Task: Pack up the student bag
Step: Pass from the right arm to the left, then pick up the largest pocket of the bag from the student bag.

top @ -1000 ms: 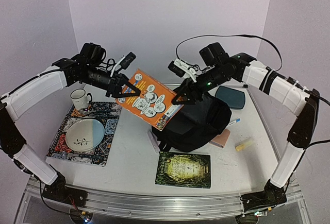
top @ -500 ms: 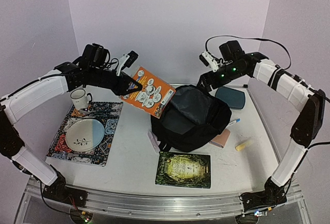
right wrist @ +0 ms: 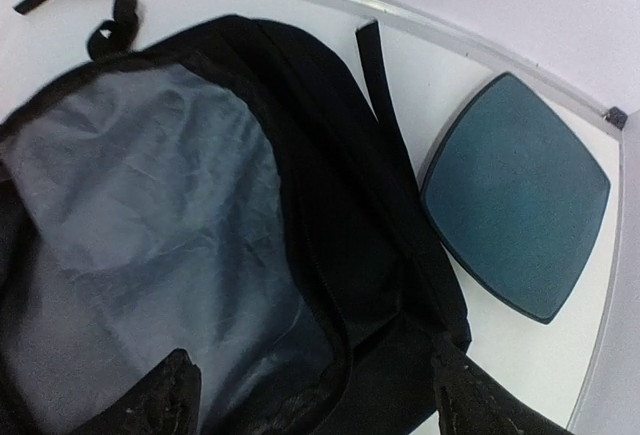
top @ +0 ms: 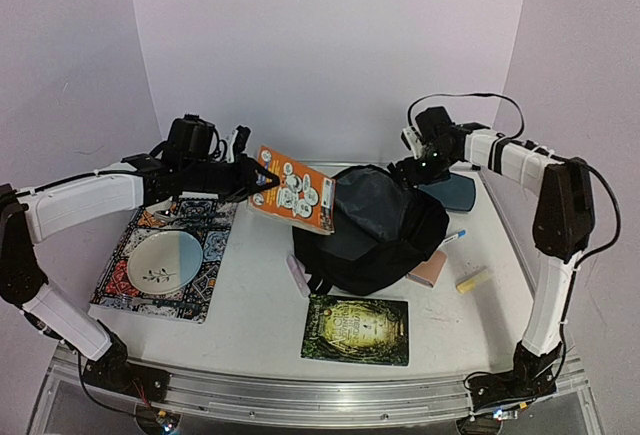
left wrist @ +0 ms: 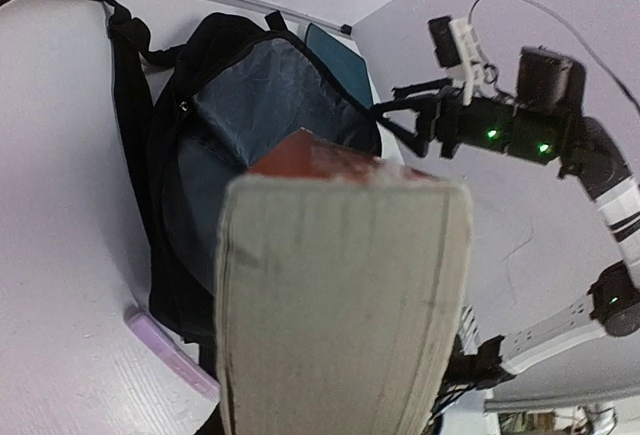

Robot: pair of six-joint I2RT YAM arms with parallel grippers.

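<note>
While the left gripper (top: 254, 178) clamps the book (top: 297, 193) mid-frame, the right gripper (top: 407, 168) gapes empty above the backpack (top: 378, 235); next, the book must drop into its open mouth.

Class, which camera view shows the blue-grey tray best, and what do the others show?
Right wrist view: the tray lies whole and close beside the student bag. Top external shows it small, partly covered. Left wrist shows only a sliver behind the bag.
</note>
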